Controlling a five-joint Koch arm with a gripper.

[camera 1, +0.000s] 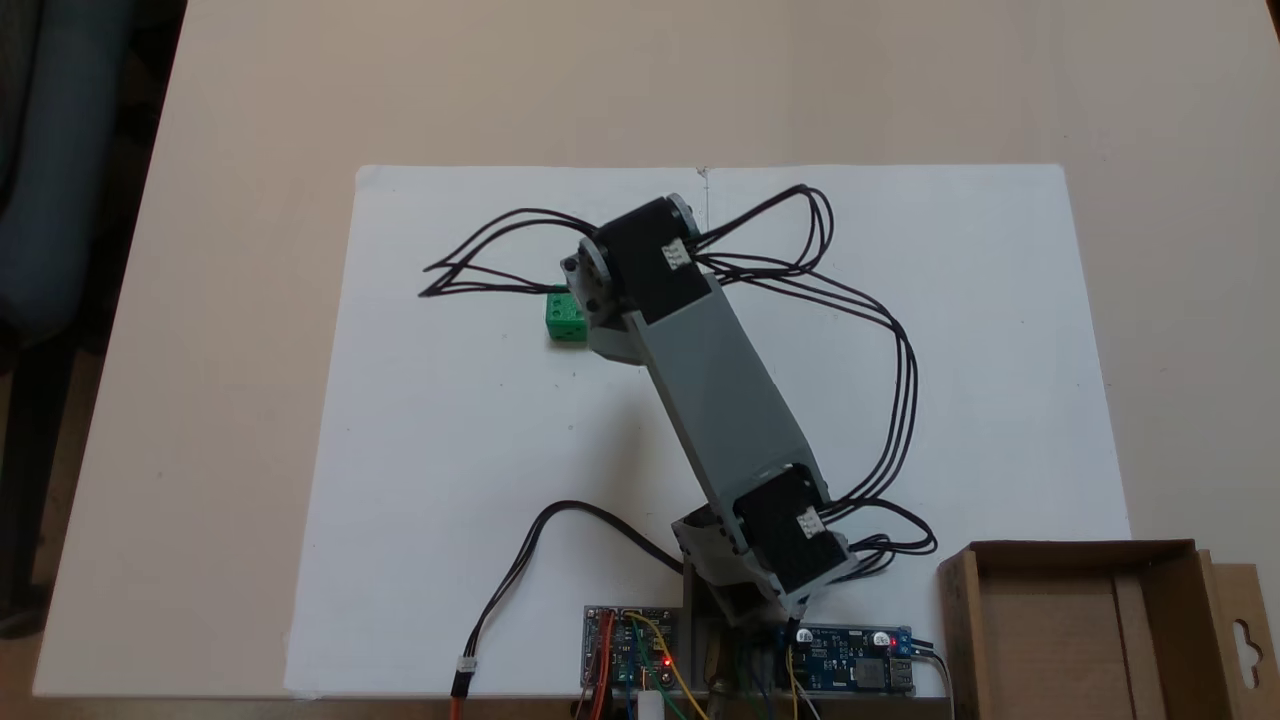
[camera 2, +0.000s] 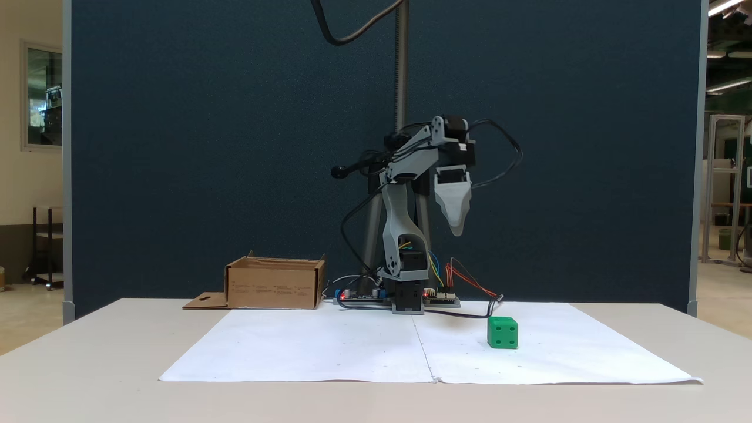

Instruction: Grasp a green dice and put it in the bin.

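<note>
The green dice (camera 1: 566, 318) lies on the white paper, partly tucked under the arm's wrist in a fixed view from above. From the front the green dice (camera 2: 503, 332) rests alone on the sheet, right of the arm's base. My gripper (camera 2: 458, 230) hangs high above the table, pointing down, up and to the left of the dice and apart from it. It shows one grey wedge with a single tip, so its state is unclear. The bin (camera 1: 1080, 630), a low brown cardboard box with a hang-hole flap, stands beside the arm's base and reads as the bin (camera 2: 275, 285) at the left from the front.
A large white paper sheet (camera 1: 450, 450) covers the middle of the beige table. Circuit boards (camera 1: 630, 650) with lit LEDs and coloured wires sit at the arm's base. Black cable loops (camera 1: 480, 270) arc out around the wrist. A metal pole (camera 2: 401, 59) and a dark partition stand behind.
</note>
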